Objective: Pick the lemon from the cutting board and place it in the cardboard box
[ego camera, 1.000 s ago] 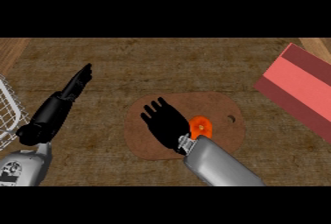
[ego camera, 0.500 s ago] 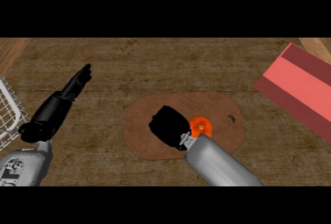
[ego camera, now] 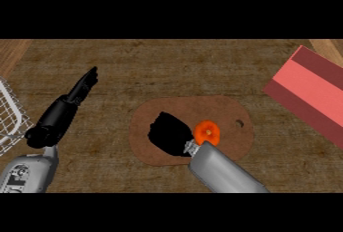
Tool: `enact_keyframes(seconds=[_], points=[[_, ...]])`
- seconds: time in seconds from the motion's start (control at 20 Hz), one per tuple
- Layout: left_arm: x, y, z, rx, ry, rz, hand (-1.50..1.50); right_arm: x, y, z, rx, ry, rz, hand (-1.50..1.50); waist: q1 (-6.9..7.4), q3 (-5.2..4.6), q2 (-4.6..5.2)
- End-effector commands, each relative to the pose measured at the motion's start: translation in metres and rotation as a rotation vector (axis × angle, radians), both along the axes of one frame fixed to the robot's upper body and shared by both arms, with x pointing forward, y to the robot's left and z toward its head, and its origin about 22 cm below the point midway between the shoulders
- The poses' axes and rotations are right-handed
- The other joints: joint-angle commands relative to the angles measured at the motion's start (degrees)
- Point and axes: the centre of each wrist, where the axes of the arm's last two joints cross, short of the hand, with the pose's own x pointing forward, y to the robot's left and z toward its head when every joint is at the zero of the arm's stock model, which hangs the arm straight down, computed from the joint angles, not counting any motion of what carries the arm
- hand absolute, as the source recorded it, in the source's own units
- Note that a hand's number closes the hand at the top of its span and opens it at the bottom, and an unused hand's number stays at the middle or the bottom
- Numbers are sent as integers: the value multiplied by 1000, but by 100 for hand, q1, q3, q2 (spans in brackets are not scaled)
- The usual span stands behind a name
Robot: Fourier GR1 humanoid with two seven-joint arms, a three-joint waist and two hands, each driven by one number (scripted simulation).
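Curling down over the cutting board, the right hand now shows as a compact black mass with its fingers folded under, where a second ago they were spread flat and pointing to the far side. Whether anything lies inside that curl I cannot tell, since the hand covers whatever is beneath it and no lemon shows anywhere in view. Just to the right of the hand, touching the wrist end of the grey forearm, sits a round orange piece with a paler centre; it stays in the same spot on the board as in both earlier frames. The board itself, a brown oval with a small hole near its right edge, has not shifted on the bench. At the far right lies the cardboard box, pinkish red with darker sides, well apart from the board and unchanged. On the left, the left hand rests with fingers straight and together, pointing to the far side, holding nothing and shifted slightly to the right since earlier. A white wire basket shows at the left edge, beside the left forearm.
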Motion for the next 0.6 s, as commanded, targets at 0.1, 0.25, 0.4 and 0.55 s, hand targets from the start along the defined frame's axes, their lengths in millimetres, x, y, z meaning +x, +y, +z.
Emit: enact_keyframes(seconds=[0.1, 0.25, 0.4, 0.55], points=[[-13, 8, 1, 4, 1, 16, 0, 17, -49, 23, 192, 7, -108, 150, -69, 13, -1], [-6, 4, -6, -3, 3, 33, 0, 28, -105, 3, 339, 91, -361, 150, -226, 18, 18], [5, 13, 5, 4, 0, 33, 0, 35, -150, 17, 447, 59, -452, 150, -219, 13, 18], [-2, -8, -1, 7, 7, 18, 0, 21, -168, 57, 477, -47, -400, 150, -182, 10, -12]])
